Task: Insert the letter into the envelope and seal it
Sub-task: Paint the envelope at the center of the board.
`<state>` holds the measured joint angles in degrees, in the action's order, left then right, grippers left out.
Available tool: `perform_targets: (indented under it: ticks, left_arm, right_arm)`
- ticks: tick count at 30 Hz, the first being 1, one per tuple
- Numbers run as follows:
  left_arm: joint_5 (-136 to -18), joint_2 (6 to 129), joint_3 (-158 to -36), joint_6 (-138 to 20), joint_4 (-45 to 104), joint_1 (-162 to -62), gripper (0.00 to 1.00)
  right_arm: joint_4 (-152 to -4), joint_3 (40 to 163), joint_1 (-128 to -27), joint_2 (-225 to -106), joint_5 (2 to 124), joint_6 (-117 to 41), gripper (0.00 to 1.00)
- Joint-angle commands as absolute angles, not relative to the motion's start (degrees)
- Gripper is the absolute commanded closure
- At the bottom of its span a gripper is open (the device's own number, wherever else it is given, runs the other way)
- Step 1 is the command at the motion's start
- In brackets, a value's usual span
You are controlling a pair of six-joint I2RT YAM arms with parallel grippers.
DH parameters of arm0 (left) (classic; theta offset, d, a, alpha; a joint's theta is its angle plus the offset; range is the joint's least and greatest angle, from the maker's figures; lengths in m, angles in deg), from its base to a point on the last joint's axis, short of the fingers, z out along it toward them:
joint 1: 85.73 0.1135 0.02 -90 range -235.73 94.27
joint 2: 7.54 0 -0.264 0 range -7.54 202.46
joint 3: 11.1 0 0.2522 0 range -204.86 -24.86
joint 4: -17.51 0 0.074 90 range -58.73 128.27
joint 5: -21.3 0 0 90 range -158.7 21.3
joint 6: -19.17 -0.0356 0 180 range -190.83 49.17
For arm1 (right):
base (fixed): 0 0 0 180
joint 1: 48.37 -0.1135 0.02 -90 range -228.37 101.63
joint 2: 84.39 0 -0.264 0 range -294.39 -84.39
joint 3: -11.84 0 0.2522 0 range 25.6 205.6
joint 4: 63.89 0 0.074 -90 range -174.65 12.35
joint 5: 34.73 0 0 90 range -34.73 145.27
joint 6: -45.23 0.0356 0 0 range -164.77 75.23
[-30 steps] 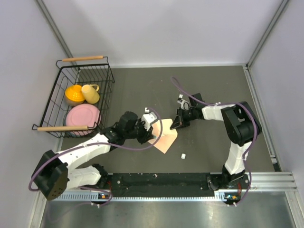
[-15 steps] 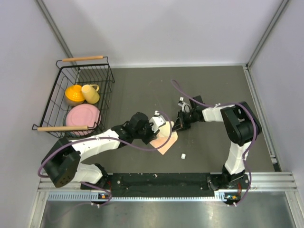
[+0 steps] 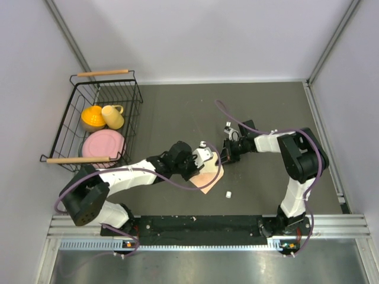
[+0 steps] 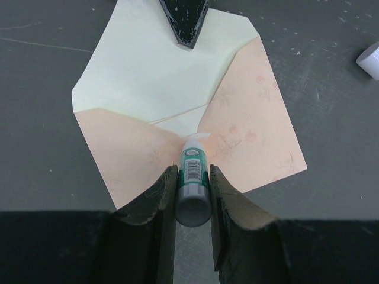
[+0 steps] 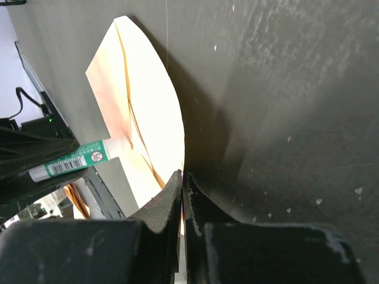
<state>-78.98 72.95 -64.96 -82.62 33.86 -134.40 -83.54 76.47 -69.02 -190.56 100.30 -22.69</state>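
Two tools meet at envelope [image 3: 208, 177], which lies flat mid-desk [image 3: 172, 109], peach body toward left arm, pale flap open toward right arm. Left tool [image 4: 192, 173] partly closed, clamping white-and-green glue stick [image 4: 192, 177]; stick's tip touches envelope at centre seam just below flap. Right tool [image 5: 182, 176] fully closed, pinching flap's edge; flap curves up off desk there. Small white cap [image 3: 228, 193] lies near envelope's right corner, not touching it. Wire basket [image 3: 137, 103] holding pink plate [image 3: 102, 146] stands far left.
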Motion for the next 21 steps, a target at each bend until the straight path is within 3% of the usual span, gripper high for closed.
perform_targets:
  ticks: [1,21]
  left_arm:
    - [-76.8,75.3,-67.9,-84.1,30.6,-135.6,1.0]
    - [-67.5,79.5,-74.3,-87.3,46.2,-138.9,1.0]
  right_arm:
    - [-83.7,75.5,-68.6,-188.8,100.4,-24.1,1.0]
    - [-83.7,74.2,-67.7,-187.5,99.7,-24.6,1.0]
